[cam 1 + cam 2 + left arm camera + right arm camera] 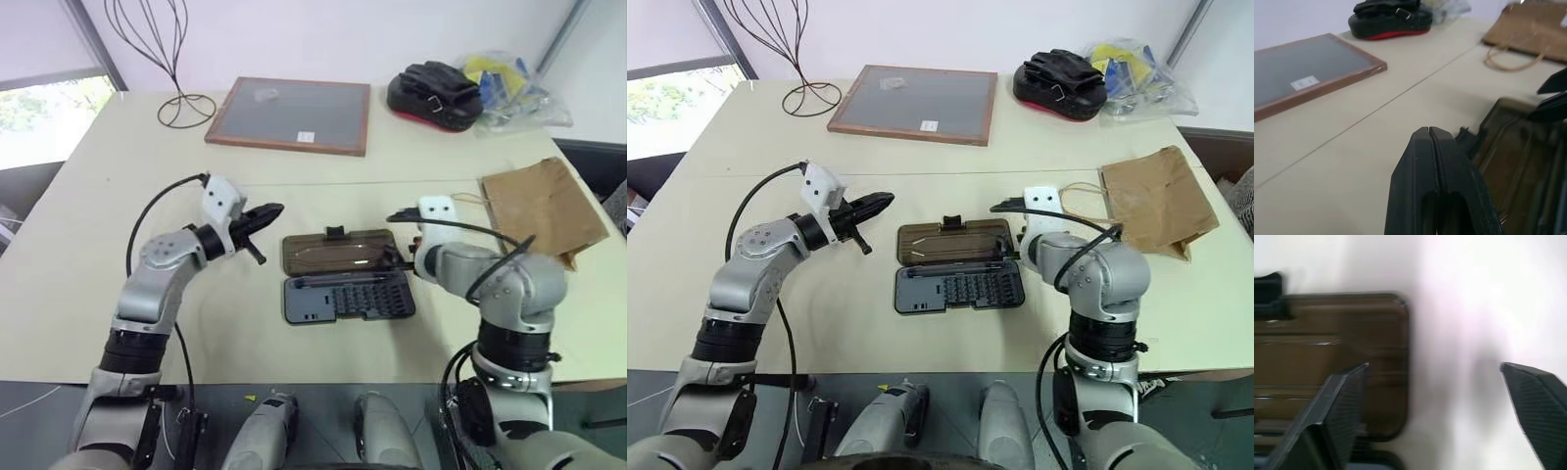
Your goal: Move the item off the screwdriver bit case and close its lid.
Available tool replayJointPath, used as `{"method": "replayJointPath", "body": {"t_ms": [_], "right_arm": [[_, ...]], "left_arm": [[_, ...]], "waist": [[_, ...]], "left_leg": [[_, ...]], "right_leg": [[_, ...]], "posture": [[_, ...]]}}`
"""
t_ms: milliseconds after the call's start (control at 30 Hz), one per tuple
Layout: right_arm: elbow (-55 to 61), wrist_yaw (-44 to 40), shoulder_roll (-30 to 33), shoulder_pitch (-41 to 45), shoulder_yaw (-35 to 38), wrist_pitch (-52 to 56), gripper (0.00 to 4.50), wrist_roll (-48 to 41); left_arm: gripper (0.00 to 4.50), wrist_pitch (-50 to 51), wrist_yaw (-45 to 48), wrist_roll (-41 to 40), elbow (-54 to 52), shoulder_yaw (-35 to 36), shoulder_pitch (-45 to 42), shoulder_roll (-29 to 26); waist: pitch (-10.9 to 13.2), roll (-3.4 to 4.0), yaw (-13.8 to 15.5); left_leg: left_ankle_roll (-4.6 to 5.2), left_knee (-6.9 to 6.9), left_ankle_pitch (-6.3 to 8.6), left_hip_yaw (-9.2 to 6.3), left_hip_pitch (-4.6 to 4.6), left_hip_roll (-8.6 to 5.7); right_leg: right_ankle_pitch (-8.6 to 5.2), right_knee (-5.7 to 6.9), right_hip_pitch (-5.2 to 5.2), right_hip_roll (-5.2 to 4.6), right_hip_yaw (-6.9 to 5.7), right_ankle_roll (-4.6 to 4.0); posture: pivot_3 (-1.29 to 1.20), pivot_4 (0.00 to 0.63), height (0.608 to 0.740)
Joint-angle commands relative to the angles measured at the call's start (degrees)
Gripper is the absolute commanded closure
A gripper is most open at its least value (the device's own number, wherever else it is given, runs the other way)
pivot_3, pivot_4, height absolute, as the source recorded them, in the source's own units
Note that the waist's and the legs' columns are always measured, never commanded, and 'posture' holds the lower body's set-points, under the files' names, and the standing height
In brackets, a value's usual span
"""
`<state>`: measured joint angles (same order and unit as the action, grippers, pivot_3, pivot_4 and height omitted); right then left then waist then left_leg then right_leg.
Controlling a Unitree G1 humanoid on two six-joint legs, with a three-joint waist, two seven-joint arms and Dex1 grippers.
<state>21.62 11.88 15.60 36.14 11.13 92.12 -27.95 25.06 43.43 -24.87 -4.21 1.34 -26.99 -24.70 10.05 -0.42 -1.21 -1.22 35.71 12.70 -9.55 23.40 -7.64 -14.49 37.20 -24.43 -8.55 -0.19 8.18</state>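
Beige table (88, 294), white wall (323, 34), bright window (44, 117)

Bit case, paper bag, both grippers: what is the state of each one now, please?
screwdriver bit case: open, bits showing.
lid: folded back flat on the table.
paper bag: off the case, lying flat, to the robot's right.
left gripper: jaws shut, empty.
right gripper: jaws open, empty, over the lid's end.

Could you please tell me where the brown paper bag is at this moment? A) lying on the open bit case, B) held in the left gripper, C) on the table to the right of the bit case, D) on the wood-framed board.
C: the brown paper bag lies flat on the table, well to the right of the bit case, whose lid is folded open and uncovered.
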Motion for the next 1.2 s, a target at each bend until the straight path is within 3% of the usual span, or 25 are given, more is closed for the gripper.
{"method": "replayJointPath", "body": {"t_ms": [33, 233, 367, 500, 867, 1200], "right_arm": [[3.58, -4.43, 1.81, 4.18, 1.41, -0.18, 0.04, -0.78], [-1.07, -15.62, 7.70, 9.54, 2.47, -8.63, 0.04, -1.61], [-6.72, -27.27, 16.49, 11.02, -7.58, -20.40, 0.04, 1.02], [-13.50, -34.96, 20.47, 11.99, -14.96, -29.73, 0.04, 4.87], [-33.15, -50.87, 20.60, 16.12, -24.27, -48.95, 0.04, 14.39], [-47.05, -69.95, 22.00, 21.59, -30.59, -58.56, 0.04, 20.99]], "left_arm": [[4.50, 5.48, 3.70, -6.31, -5.90, 0.68, -0.74, -1.51], [4.50, 11.89, 13.16, -10.11, -11.30, -4.46, 2.22, -7.52], [4.50, 11.45, 17.27, -8.69, -10.61, -7.79, 4.16, -9.79], [4.50, 10.89, 17.85, -7.76, -7.42, -9.82, 5.07, -8.60], [4.50, 1.26, 23.24, 2.17, 1.01, -17.77, 7.16, -8.49], [4.50, -2.03, 22.66, 5.29, 3.06, -18.11, 7.28, -7.10]], "waist": [[0.00, 0.00, -0.10], [0.01, 0.02, 0.05], [0.02, 0.01, 0.07], [0.04, -0.02, 0.03], [0.06, -0.05, 0.21], [0.06, -0.05, 0.11]], "left_leg": [[0.00, -0.01, 0.00, 0.00, 0.00, 0.01], [0.01, -0.02, 0.01, 0.05, -0.01, 0.02], [0.03, -0.03, 0.01, 0.08, -0.01, 0.02], [0.04, -0.03, 0.02, 0.12, -0.01, 0.06], [0.03, -0.03, 0.02, 0.10, 0.00, 0.05], [0.03, -0.02, 0.02, 0.10, -0.01, 0.05]], "right_leg": [[0.00, 0.00, 0.00, 0.01, 0.00, 0.00], [0.00, -0.03, 0.00, 0.02, 0.00, 0.00], [0.00, -0.06, 0.01, 0.01, 0.00, 0.00], [0.00, -0.09, 0.03, 0.02, 0.00, 0.01], [0.00, -0.13, 0.02, 0.01, 0.00, 0.00], [0.00, -0.13, 0.03, 0.01, 0.00, 0.00]], "posture": [[0.00, 0.150, 0.734], [0.00, 0.150, 0.734], [0.00, 0.150, 0.734], [0.00, 0.150, 0.734], [0.00, 0.150, 0.734], [0.00, 0.150, 0.734]]}}
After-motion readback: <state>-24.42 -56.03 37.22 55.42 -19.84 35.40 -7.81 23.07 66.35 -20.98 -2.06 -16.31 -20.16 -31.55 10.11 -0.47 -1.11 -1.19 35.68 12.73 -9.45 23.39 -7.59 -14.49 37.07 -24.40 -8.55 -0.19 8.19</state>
